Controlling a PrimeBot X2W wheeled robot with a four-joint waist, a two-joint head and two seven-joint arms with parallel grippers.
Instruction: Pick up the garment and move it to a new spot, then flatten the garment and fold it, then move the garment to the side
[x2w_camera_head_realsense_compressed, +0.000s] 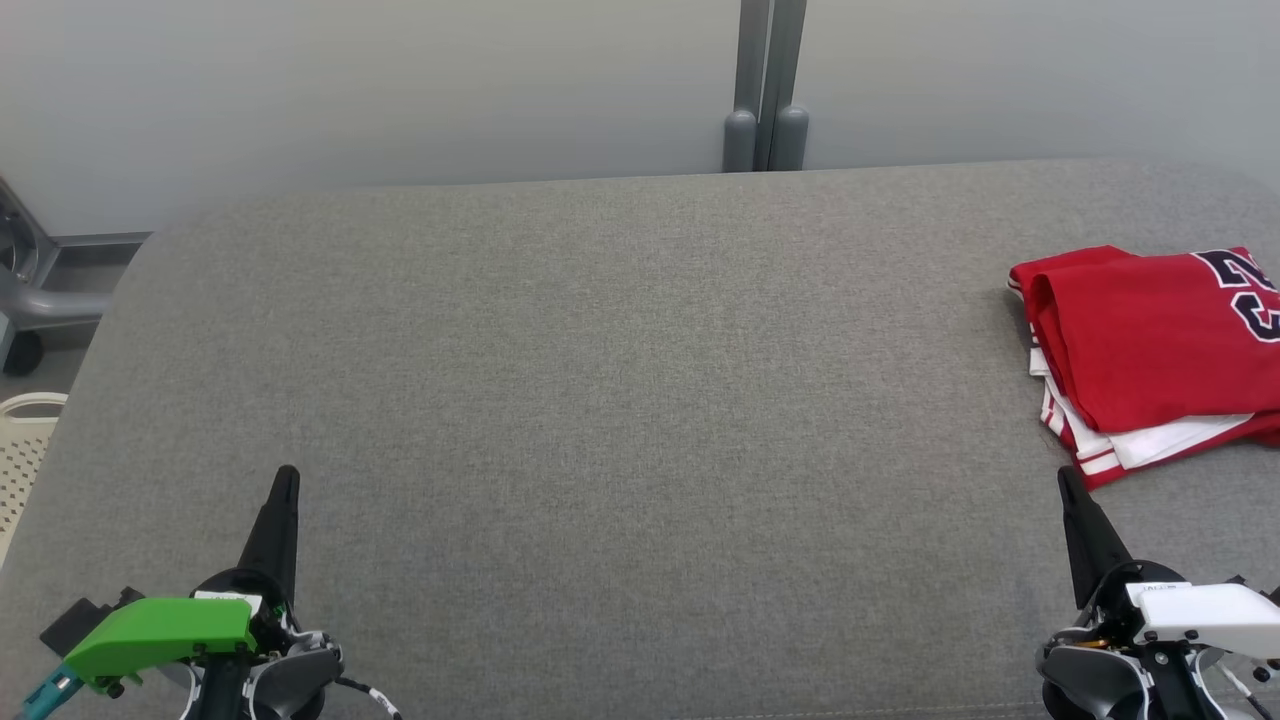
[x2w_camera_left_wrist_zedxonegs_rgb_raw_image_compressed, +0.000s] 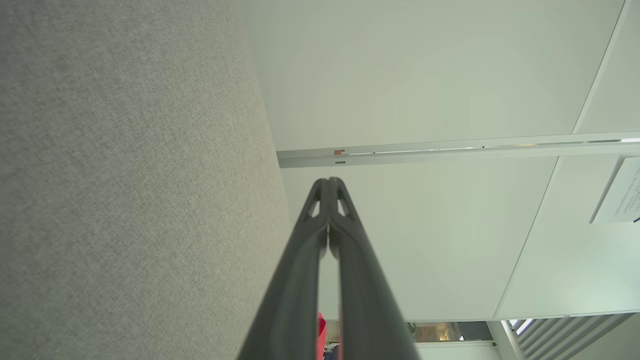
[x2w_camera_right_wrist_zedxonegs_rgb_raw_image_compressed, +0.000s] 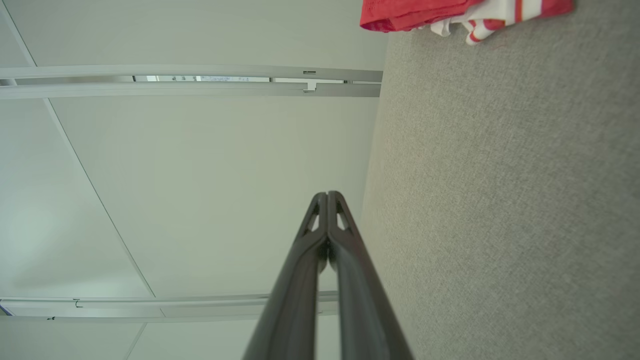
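The garment (x2w_camera_head_realsense_compressed: 1150, 350) is a red jersey with white trim and dark numerals, lying folded at the right edge of the grey padded table (x2w_camera_head_realsense_compressed: 620, 400). Its red and white hem (x2w_camera_right_wrist_zedxonegs_rgb_raw_image_compressed: 465, 15) shows at the top of the right wrist view. My left gripper (x2w_camera_head_realsense_compressed: 287, 475) rests shut at the lower left, far from the garment, its fingertips (x2w_camera_left_wrist_zedxonegs_rgb_raw_image_compressed: 328, 182) pressed together with nothing between them. My right gripper (x2w_camera_head_realsense_compressed: 1066, 475) is shut at the lower right, just below the garment's near corner and apart from it. Its fingertips (x2w_camera_right_wrist_zedxonegs_rgb_raw_image_compressed: 328, 196) also meet on nothing.
A grey wall with a vertical post (x2w_camera_head_realsense_compressed: 765, 90) stands behind the table. A pale perforated basket (x2w_camera_head_realsense_compressed: 25, 450) and a grey wheeled frame (x2w_camera_head_realsense_compressed: 40, 290) sit off the table's left edge. The garment runs past the head view's right border.
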